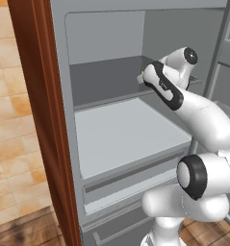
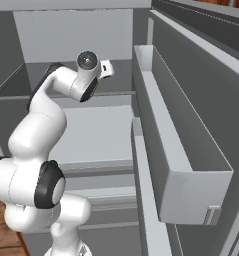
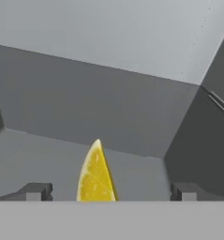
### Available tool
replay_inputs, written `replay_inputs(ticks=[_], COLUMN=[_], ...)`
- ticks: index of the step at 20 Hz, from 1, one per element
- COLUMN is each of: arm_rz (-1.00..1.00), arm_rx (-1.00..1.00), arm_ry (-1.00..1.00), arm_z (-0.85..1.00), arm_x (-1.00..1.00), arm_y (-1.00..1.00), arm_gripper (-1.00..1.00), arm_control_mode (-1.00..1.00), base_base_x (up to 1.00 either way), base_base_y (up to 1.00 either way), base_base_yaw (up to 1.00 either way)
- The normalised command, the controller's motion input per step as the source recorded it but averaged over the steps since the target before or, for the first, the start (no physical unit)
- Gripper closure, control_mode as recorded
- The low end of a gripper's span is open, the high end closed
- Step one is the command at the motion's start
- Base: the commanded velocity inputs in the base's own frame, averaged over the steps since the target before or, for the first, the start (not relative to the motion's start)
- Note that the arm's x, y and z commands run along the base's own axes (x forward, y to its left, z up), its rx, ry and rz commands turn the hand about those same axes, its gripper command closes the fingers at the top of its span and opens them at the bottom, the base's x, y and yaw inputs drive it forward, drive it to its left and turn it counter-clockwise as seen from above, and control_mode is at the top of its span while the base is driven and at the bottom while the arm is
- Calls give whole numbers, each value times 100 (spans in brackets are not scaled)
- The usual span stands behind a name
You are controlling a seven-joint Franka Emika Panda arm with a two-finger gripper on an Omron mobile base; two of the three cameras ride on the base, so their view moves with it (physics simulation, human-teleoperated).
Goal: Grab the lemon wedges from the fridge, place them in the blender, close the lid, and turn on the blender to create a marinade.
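The fridge [image 1: 58, 57] stands open, and my arm reaches deep onto its upper shelf [image 1: 102, 79]. In the hand view, one bright yellow lemon wedge [image 3: 95, 176] stands point-up on that grey shelf, close in front of the hand. My gripper [image 3: 110, 192] is open. Its two dark fingertips [image 3: 36, 191] sit wide apart on either side of the wedge and do not touch it. From the base views the white wrist [image 2: 88, 75] covers the fingers and the wedge. The blender and the lid are out of view.
Below the arm lies a broad pale shelf [image 1: 126, 129] with drawers [image 1: 135, 178] under it. The open fridge door with its deep grey bins [image 2: 181, 150] stands to the right. A brown wooden panel [image 1: 39, 120] borders the fridge on the left.
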Motion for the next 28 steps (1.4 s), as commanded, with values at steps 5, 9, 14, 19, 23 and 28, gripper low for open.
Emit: replay_inputs(ticks=[5,9,14,19,23,28], arm_rz=[0,0,0,0,1,3], arm_rx=[0,0,0,0,0,0], arm_ry=[20,12,0,0,0,0], arm_z=[14,28,1,-5,-14,-17], arm_x=[0,-6,-36,-26,0,6], arm_y=[0,0,0,0,0,0], arm_gripper=[-100,-100,-100,-100,-100,-100], arm_control_mode=[-100,-100,-100,-100,-100,-100], base_base_x=[0,0,0,0,0,0], base_base_y=[0,0,0,0,0,0], base_base_yaw=[0,0,0,0,0,0])
